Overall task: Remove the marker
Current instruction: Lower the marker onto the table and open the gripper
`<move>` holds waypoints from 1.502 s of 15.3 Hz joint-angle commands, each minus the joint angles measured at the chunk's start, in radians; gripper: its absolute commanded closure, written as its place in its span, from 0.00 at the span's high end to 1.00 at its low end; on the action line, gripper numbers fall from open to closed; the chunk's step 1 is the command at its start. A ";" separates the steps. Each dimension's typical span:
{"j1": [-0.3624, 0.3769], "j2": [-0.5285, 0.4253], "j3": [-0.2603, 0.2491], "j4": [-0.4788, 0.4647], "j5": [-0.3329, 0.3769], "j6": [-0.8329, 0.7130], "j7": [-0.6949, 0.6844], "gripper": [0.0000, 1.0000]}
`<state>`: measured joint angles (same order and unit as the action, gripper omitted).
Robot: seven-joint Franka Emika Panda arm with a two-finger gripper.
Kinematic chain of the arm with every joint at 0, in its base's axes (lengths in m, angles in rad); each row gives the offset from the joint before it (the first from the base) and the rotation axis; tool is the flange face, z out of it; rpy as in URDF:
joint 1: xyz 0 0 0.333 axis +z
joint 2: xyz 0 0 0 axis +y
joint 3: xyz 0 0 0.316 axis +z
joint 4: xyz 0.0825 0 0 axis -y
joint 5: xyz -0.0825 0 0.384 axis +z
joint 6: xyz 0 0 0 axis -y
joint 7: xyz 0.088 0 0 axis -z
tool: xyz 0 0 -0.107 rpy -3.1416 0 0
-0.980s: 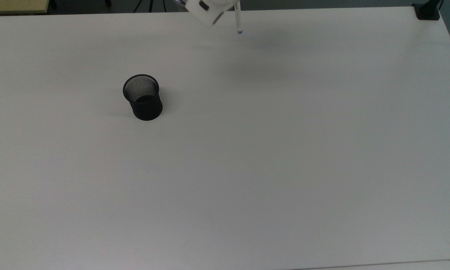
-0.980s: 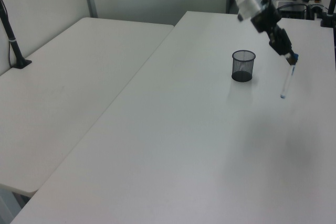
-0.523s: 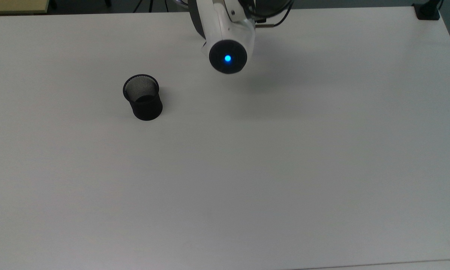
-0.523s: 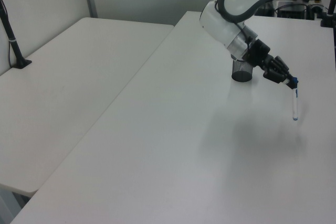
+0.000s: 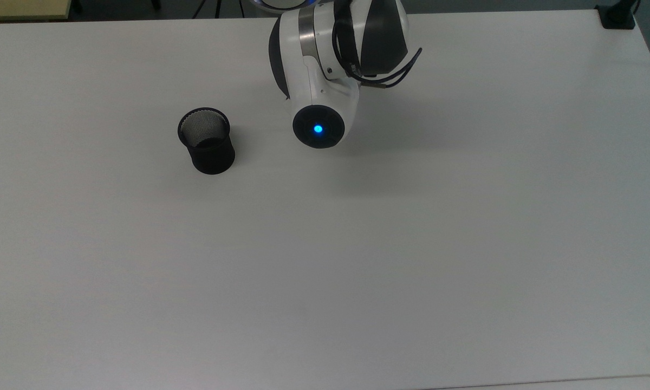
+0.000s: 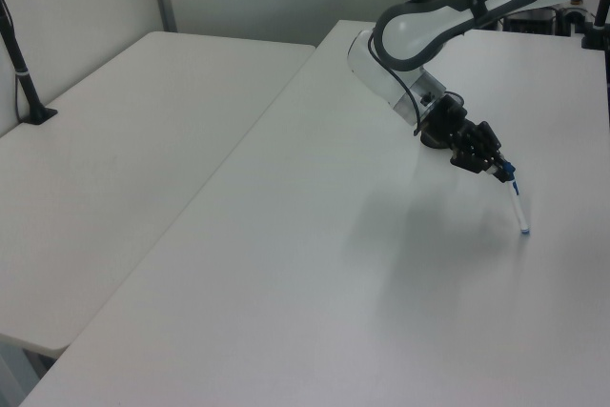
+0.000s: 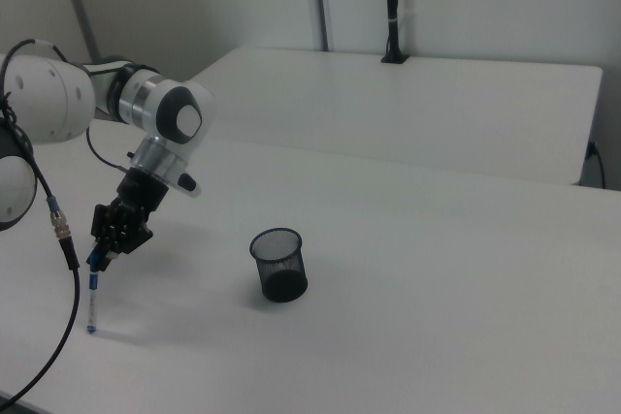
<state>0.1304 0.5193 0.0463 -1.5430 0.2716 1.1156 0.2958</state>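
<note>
We have the marker (image 6: 517,210) pinched at its blue-capped upper end in the claw (image 6: 499,172), whose two fingers are closed down narrow on it; the white barrel hangs below, tilted a little, in the right middle of the left view. In the right view the same marker (image 7: 91,296) hangs at the lower left of the frame, under the claw (image 7: 100,251), with its small blue end tip very close to the worktop (image 7: 408,336); whether it is touching we cannot tell. In the top view the arm's wrist (image 5: 318,128), with its blue light, sits over the spot.

The black mesh cup (image 7: 279,264) stands upright in the middle of the right view, well apart from the marker, and in the top view (image 5: 206,140) it sits left of centre with nothing inside it. So the pen is out of the cup, as we judge it, and setting it down is what remains.

As for handling, we take the marker to be light, stiff and smooth (a slim plastic barrel offers little to grip). Held by one end, it can pivot between the fingers, and the tilt hints at that. A hold nearer the barrel's middle would steady it more. Being round, it is likely to roll once laid flat, so we would lower it gently and release it low.
</note>
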 commanded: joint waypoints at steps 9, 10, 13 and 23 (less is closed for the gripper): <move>0.037 0.045 -0.048 0.037 0.005 0.197 0.078 0.74; 0.038 0.042 -0.048 0.037 0.003 0.196 0.078 0.77; 0.038 -0.010 -0.040 0.037 -0.005 0.193 0.097 0.92; 0.029 -0.364 -0.040 0.037 -0.159 0.236 0.143 1.00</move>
<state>0.1488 0.2593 0.0187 -1.4656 0.1793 1.3068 0.4097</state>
